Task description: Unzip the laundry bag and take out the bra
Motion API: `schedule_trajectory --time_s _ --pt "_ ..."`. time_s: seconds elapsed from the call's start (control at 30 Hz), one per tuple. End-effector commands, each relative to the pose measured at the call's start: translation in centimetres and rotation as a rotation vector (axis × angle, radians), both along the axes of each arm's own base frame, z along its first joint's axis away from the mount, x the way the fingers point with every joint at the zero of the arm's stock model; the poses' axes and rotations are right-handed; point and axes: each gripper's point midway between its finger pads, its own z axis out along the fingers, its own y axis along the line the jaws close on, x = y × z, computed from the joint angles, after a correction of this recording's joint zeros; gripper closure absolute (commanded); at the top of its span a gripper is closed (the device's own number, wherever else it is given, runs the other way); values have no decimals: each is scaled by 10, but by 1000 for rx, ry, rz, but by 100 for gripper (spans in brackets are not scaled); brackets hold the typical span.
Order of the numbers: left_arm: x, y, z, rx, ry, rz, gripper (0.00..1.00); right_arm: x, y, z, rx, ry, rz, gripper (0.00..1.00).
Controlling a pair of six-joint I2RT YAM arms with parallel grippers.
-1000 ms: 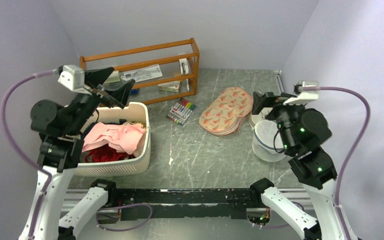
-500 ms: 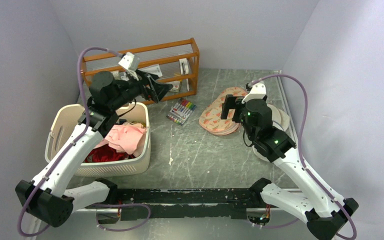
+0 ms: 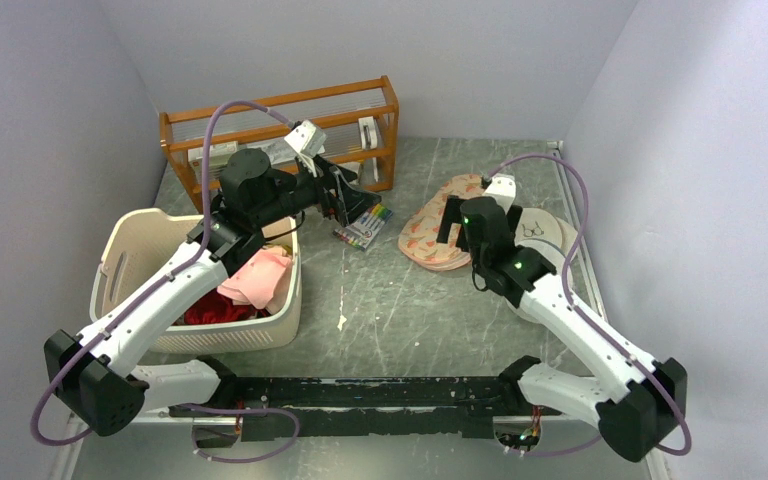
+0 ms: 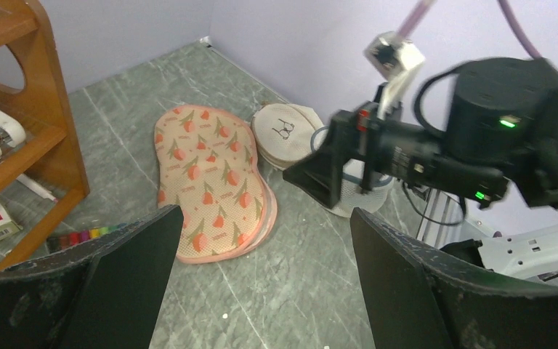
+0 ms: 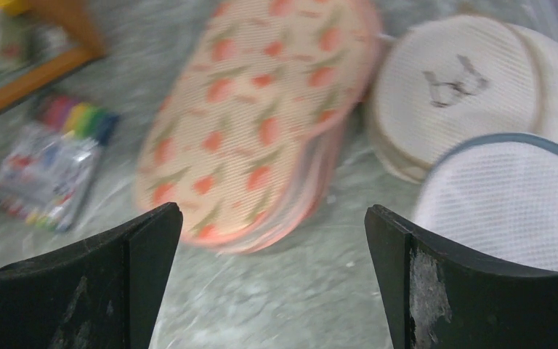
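Observation:
The laundry bag (image 5: 508, 203), a white mesh pouch with a grey band, lies at the lower right of the right wrist view. In the left wrist view it (image 4: 367, 196) shows partly behind the right gripper. From above the right arm hides it. The bra is not in view. My left gripper (image 3: 350, 195) is open and empty above the markers; its own view (image 4: 265, 214) looks across the table. My right gripper (image 3: 448, 218) is open and empty over the near edge of the salmon pads, left of the bag (image 5: 272, 211).
Salmon patterned pads (image 3: 430, 235) lie mid-table. Cream discs with a small drawing (image 3: 540, 230) are stacked to their right. A pack of markers (image 3: 363, 222) lies left of the pads. A wooden rack (image 3: 280, 130) stands at the back left. A cream basket (image 3: 140, 225) holds a pink garment (image 3: 260, 275).
Both arms have unfolded from a raised pose. The left gripper swung right from over the basket to the markers. The right gripper moved left and down to the pads.

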Motion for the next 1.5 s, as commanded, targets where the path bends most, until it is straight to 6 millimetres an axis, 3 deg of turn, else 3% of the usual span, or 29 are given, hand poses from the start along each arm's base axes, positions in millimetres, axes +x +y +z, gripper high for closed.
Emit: schedule_trajectory --time_s 0.0,0.1,0.2,0.4,0.6,0.67,0.8,0.9,1.0,1.23,1.37,1.47 --pt "-1 -3 14 -26 -57 -2 3 16 -60 -18 75 79 -213 0" --pt "1 -3 13 -23 -61 10 3 18 -102 -32 115 105 -364 0" --pt "3 -4 11 -14 -59 12 3 13 -127 -42 102 117 -491 0" --pt "7 -6 6 1 -49 16 3 -7 -141 -80 124 160 -624 2" --pt "10 -6 3 14 -43 25 3 -14 -145 -97 139 153 -630 13" --pt "10 -8 2 16 -39 17 3 -11 -139 -99 145 159 -579 21" --pt "11 -9 -2 26 -30 12 3 -4 -117 -95 188 158 -426 42" --pt "12 -9 -3 29 -28 13 3 -3 -98 -88 234 139 -304 70" --pt "12 -9 -3 34 -37 14 3 -3 -74 -79 268 130 -132 85" --pt "16 1 1 57 -80 62 3 -22 9 -68 413 224 397 94" --pt "16 2 2 61 -89 71 3 -52 63 -68 562 280 721 95" --pt "16 2 0 65 -92 67 3 -77 104 -67 540 309 906 96"
